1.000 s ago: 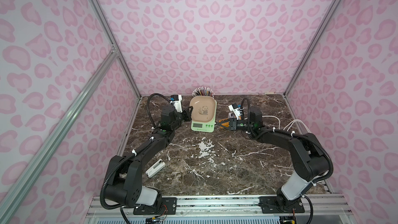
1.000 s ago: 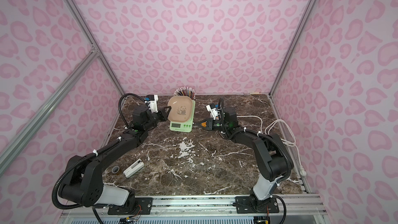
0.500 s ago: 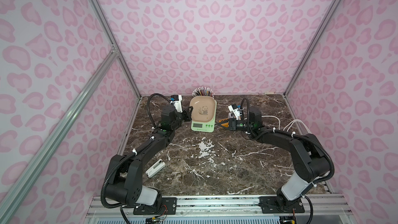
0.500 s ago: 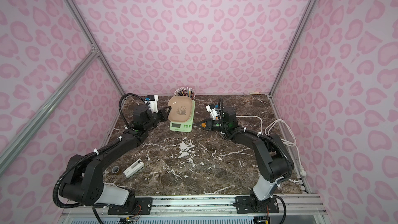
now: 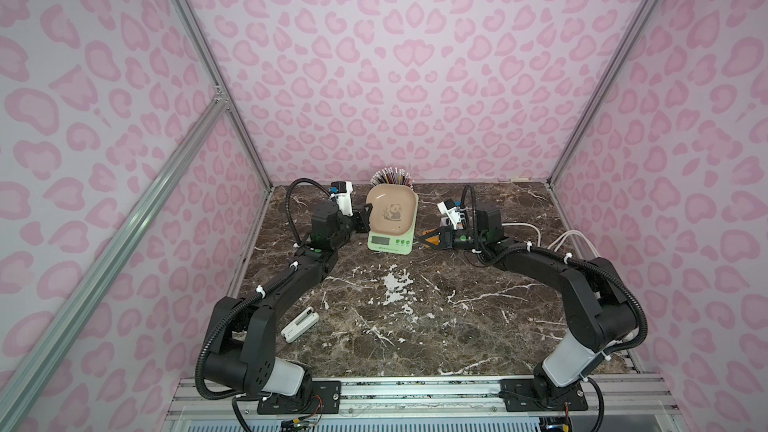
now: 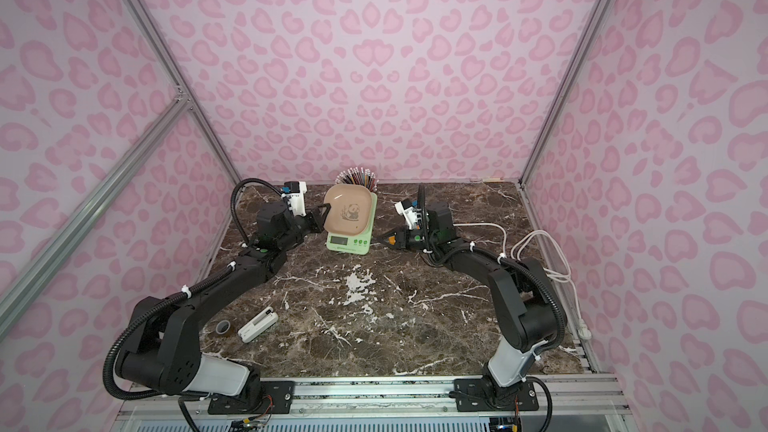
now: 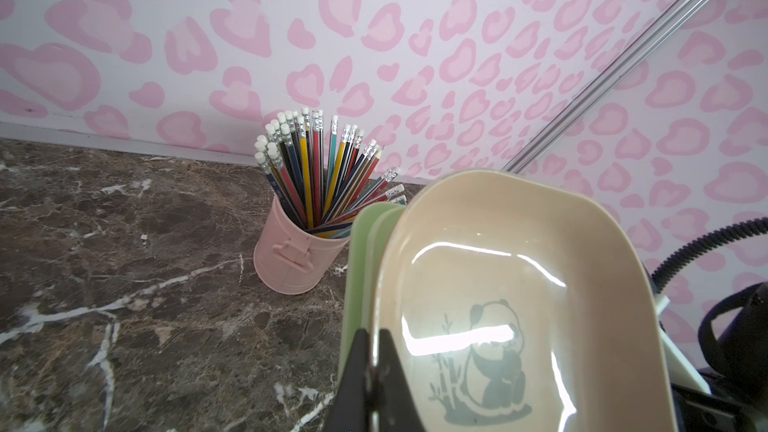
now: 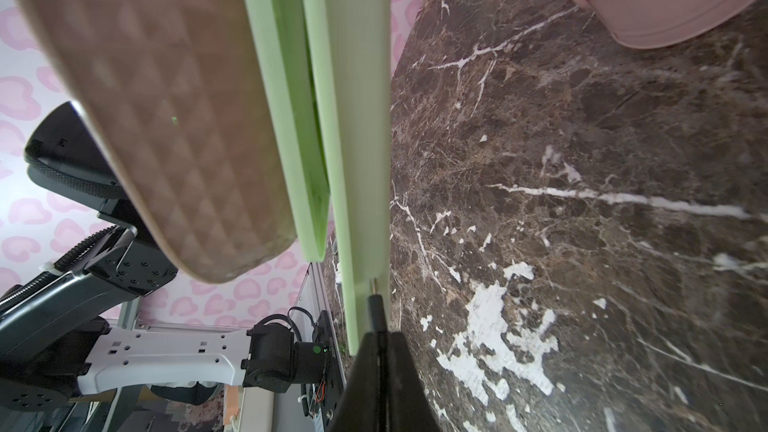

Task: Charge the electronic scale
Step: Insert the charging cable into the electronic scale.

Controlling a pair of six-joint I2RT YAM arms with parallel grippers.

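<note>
The electronic scale (image 5: 390, 241) (image 6: 348, 243) is held up in the air over the back middle of the table, a pale green body with a display in front. Its beige panda tray (image 5: 392, 209) (image 7: 498, 284) sits tilted over it. My left gripper (image 5: 365, 216) (image 7: 375, 351) is shut on the tray's left rim, one finger on each side of it. My right gripper (image 5: 429, 238) (image 8: 380, 340) is shut on a dark charging plug (image 8: 376, 309). The plug's metal tip meets the scale's green side wall (image 8: 357, 160). How deep the tip sits I cannot tell.
A pink cup of pencils (image 5: 392, 178) (image 7: 293, 261) stands just behind the scale against the back wall. A small white stapler lies near the front left, with a tape roll (image 6: 223, 327) beside it. White cables (image 5: 575, 238) loop along the right edge.
</note>
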